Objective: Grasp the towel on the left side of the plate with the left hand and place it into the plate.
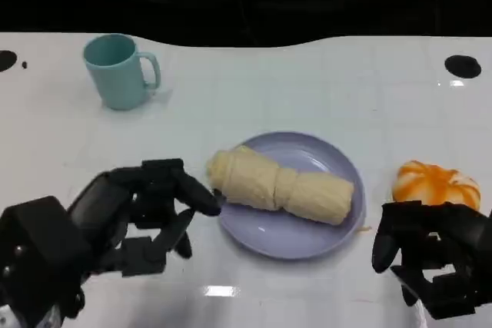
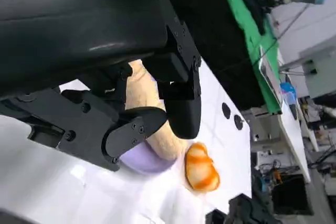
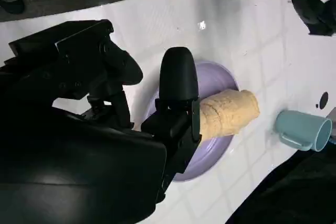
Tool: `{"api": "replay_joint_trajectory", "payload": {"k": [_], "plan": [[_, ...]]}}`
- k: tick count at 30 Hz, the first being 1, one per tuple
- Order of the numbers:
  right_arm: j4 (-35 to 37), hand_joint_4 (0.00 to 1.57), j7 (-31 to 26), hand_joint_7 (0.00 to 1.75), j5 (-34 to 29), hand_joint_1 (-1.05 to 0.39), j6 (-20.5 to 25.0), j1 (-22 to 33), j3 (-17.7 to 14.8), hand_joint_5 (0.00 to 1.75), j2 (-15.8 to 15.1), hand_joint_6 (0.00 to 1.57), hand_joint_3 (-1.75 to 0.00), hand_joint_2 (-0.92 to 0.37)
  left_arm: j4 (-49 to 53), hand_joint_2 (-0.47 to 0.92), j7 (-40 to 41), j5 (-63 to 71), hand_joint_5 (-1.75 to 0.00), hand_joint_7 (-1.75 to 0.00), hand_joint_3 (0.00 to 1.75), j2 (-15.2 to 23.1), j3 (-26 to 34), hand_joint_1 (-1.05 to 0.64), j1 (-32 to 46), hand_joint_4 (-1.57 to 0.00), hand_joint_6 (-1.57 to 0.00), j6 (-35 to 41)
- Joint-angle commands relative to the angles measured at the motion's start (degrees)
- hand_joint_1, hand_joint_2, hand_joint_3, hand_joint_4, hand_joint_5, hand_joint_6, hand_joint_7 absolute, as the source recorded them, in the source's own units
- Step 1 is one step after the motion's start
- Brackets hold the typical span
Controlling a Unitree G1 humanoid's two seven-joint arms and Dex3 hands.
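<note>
The rolled towel (image 1: 280, 186) lies across the plate (image 1: 307, 240), overhanging its nine-o'clock rim. The left hand (image 1: 150, 217), fingers nearly closed and empty, sits just beside; a careless withdrawal could snag the towel off.

Rolled towel (image 1: 281, 186): soft cream cloth, matt, with a nubby weave. Plate (image 1: 292, 240): smooth lavender, faintly glossy. Mug (image 1: 119, 71): smooth teal, satin finish. Surface (image 1: 323, 82): glossy white, reflecting light. Left robot hand (image 1: 157, 209): matt black plastic with visible screws.

Towel (image 1: 280, 186) on plate (image 1: 338, 224), mug (image 1: 119, 71) far behind-left, orange thing (image 1: 436, 183) right.
</note>
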Motion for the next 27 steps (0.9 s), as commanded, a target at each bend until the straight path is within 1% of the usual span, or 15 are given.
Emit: {"api": "replay_joint_trajectory", "payload": {"k": [1, 5, 7, 10, 14, 17, 20, 23, 27], "plan": [[0.64, 0.66, 0.10, 1.45, 0.16, 0.08, -0.10, -0.54, -0.62, 1.70, -0.56, 0.65, -0.99, -0.65, -0.12, 0.57, 1.45, -0.49, -1.71, -1.36, 1.14, -0.38, 0.68, -0.12, 1.30, -0.74, -0.74, 1.75], [0.62, 0.65, -0.06, 1.45, 0.07, 0.08, 0.23, -0.29, -0.43, 1.69, -0.43, 0.65, -0.99, -0.66, 3.05, 0.57, 0.85, -0.98, -1.74, -1.44, 1.17, -0.04, 0.78, -0.14, 0.91, -0.78, -0.75, 2.52], [0.91, 0.66, -0.14, 1.45, -0.30, 0.09, -0.34, -0.10, -0.18, 1.70, -0.47, 0.65, -0.97, -0.67, 4.16, 0.56, 0.24, -1.42, -1.75, -1.51, 1.20, 0.20, 0.66, -0.13, 0.66, -0.82, -0.73, 2.88], [1.73, 0.66, -0.08, 1.45, -1.04, 0.09, -1.84, 0.04, 0.25, 1.69, -0.60, 0.65, -0.96, -0.68, 4.01, 0.54, 0.41, -1.14, -1.75, -1.54, 1.22, 0.51, 0.12, -0.11, 0.50, -0.82, -0.72, 5.13], [2.09, 0.66, -0.09, 1.44, -1.41, 0.09, -2.58, 0.17, 0.54, 1.69, -0.35, 0.65, -0.96, -0.68, 3.98, 0.53, -0.09, -1.21, -1.75, -1.56, 1.23, 0.89, -0.05, -0.08, 0.86, -0.79, -0.71, 5.51], [2.04, 0.67, -0.18, 1.44, -2.19, 0.09, -2.87, 0.09, 0.83, 1.68, -0.45, 0.65, -0.95, -0.68, 3.16, 0.53, 0.47, -1.76, -1.75, -1.56, 1.22, 0.73, 0.31, -0.09, 0.83, -0.78, -0.69, 8.19], [2.50, 0.67, -0.11, 1.44, -2.11, 0.10, -3.25, -0.01, 0.76, 1.68, -0.10, 0.65, -0.94, -0.69, 3.39, 0.54, 0.29, -2.45, -1.75, -1.56, 1.21, 0.54, 0.80, -0.09, 0.62, -0.79, -0.70, 9.23], [3.47, 0.67, 0.13, 1.44, -1.73, 0.10, -4.72, -0.01, 0.51, 1.68, 0.08, 0.66, -0.94, -0.69, 4.42, 0.55, -0.15, -2.84, -1.75, -1.57, 1.20, 0.88, 0.79, -0.10, 0.26, -0.80, -0.69, 9.30], [2.70, 0.67, -0.44, 1.44, -2.07, 0.09, -3.95, 0.43, 0.51, 1.69, 0.11, 0.66, -0.95, -0.68, 4.23, 0.56, -0.24, -2.87, -1.75, -1.57, 1.18, 1.52, 0.43, -0.09, 0.35, -0.77, -0.67, 10.78]]}}
